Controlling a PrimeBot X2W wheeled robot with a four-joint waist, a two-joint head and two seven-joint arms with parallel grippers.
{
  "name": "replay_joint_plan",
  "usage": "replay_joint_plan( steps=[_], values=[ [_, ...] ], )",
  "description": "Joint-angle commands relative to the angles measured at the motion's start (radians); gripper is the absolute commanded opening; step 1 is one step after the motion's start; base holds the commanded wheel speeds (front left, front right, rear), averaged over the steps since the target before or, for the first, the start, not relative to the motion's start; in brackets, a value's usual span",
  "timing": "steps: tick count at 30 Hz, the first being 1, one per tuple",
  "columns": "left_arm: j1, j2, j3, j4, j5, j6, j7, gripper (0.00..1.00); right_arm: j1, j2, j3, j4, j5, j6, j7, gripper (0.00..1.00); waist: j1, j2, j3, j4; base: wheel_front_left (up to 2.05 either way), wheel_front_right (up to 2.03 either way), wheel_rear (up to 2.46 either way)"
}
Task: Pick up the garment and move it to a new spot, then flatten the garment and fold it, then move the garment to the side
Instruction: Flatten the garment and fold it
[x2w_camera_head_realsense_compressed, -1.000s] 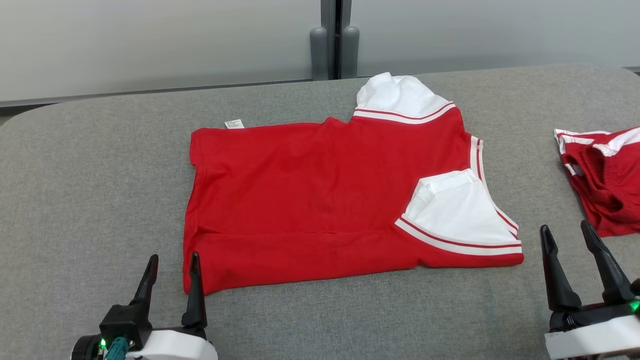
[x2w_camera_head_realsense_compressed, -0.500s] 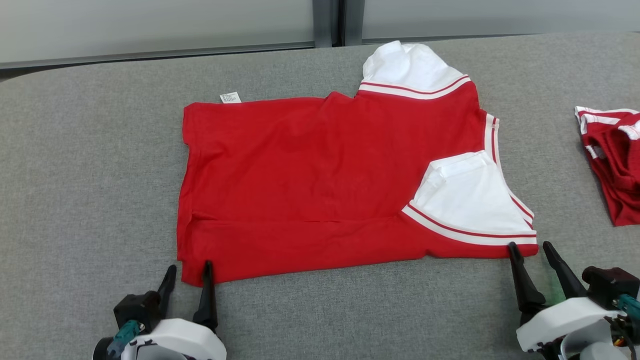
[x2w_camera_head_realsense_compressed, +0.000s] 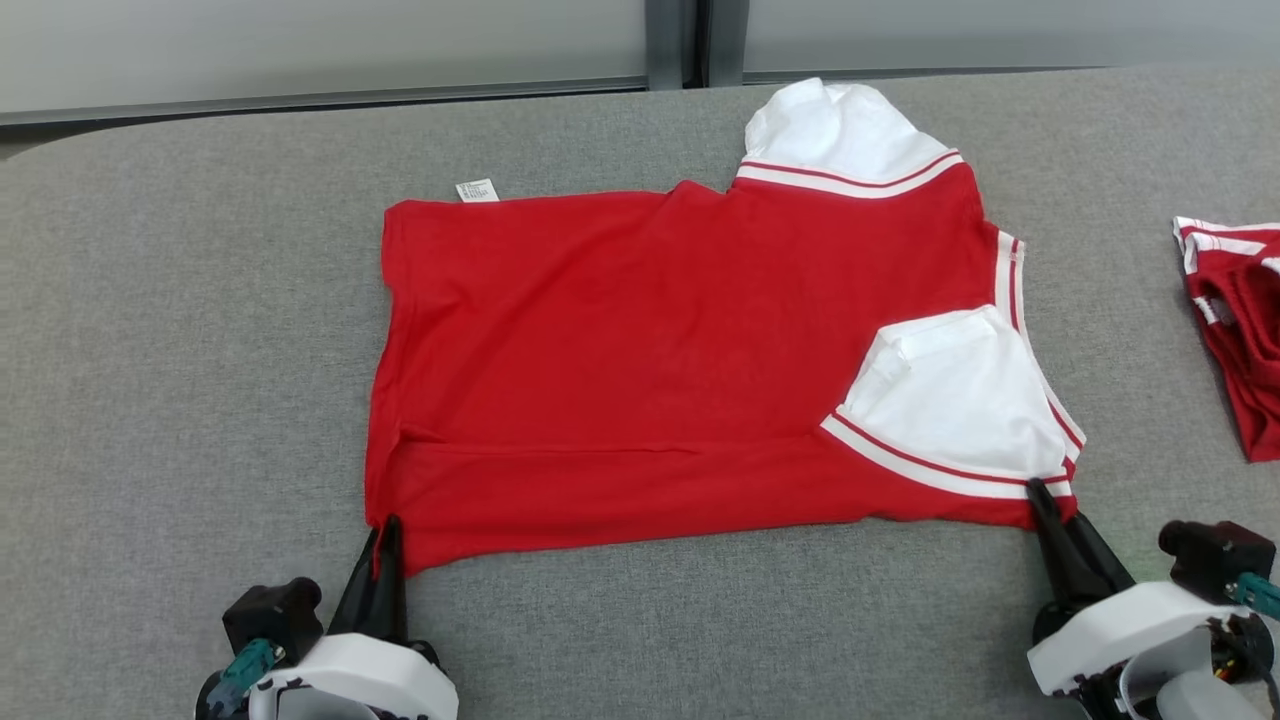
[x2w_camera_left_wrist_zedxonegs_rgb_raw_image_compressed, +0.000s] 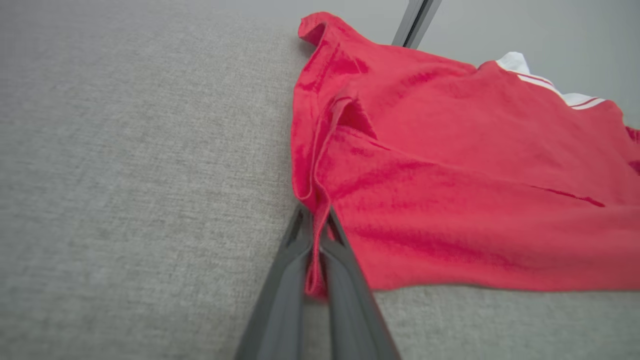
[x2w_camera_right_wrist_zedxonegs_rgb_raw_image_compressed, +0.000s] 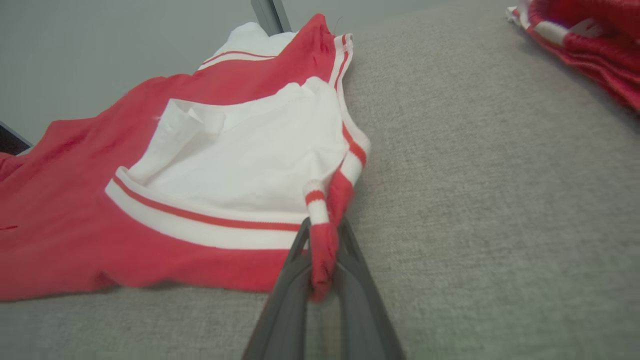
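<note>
A red garment (x2w_camera_head_realsense_compressed: 640, 360) with white sleeves and striped trim lies spread on the grey table (x2w_camera_head_realsense_compressed: 180, 350). My left gripper (x2w_camera_head_realsense_compressed: 385, 535) is shut on its near left corner; the left wrist view has red cloth (x2w_camera_left_wrist_zedxonegs_rgb_raw_image_compressed: 450, 165) pinched between the two fingers of that gripper (x2w_camera_left_wrist_zedxonegs_rgb_raw_image_compressed: 315, 225). My right gripper (x2w_camera_head_realsense_compressed: 1045, 495) is shut on the near right corner by the white sleeve (x2w_camera_head_realsense_compressed: 960, 400). In the right wrist view that gripper (x2w_camera_right_wrist_zedxonegs_rgb_raw_image_compressed: 322, 235) pinches a fold of red and white striped hem, with the garment (x2w_camera_right_wrist_zedxonegs_rgb_raw_image_compressed: 225, 150) beyond it.
A second red garment with white stripes (x2w_camera_head_realsense_compressed: 1235, 330) lies crumpled at the table's right edge, also in the right wrist view's top right as a red heap (x2w_camera_right_wrist_zedxonegs_rgb_raw_image_compressed: 590, 35). A small white label (x2w_camera_head_realsense_compressed: 476, 190) sticks out at the garment's far edge. A grey wall runs behind the table.
Both grippers have come down to the garment's near corners and shut on them. The head camera has tilted down, shifting the whole picture.
</note>
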Motion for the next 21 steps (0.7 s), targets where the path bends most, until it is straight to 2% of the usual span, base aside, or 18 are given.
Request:
replay_joint_plan(
  steps=[1,8,18,19,20,21],
  values=[
    [0.023,0.006,0.004,-0.014,-0.009,-0.003,-0.005,0.0,0.034,-0.013,0.0,-0.014,0.015,-0.002,-0.01,0.0,0.0,0.0,-0.011,0.007,0.0,0.0,0.0],
    [0.115,0.033,0.006,-0.111,-0.03,0.005,0.061,0.0,0.178,-0.038,-0.035,-0.126,0.038,-0.002,-0.009,0.0,0.0,0.0,-0.042,0.015,0.0,0.0,0.0],
    [0.254,0.056,0.008,-0.211,-0.061,0.041,0.169,0.0,0.376,0.021,-0.103,-0.238,0.01,-0.002,0.083,0.0,0.0,0.0,-0.081,0.008,0.0,0.0,0.0],
    [0.258,0.059,0.005,-0.213,-0.054,0.043,0.171,0.0,0.383,0.027,-0.11,-0.242,0.011,-0.002,0.096,0.36,0.0,0.0,-0.083,0.008,0.0,0.0,0.0],
    [0.254,0.057,0.006,-0.213,-0.052,0.047,0.159,1.0,0.384,0.023,-0.121,-0.263,-0.008,-0.002,0.097,1.0,0.0,0.0,-0.085,0.006,0.0,0.0,0.0],
    [0.247,0.055,0.009,-0.221,-0.048,0.053,0.143,1.0,0.38,0.024,-0.132,-0.271,-0.014,-0.002,0.095,1.0,0.0,0.0,-0.086,0.004,0.0,0.0,0.0]
  ],
)
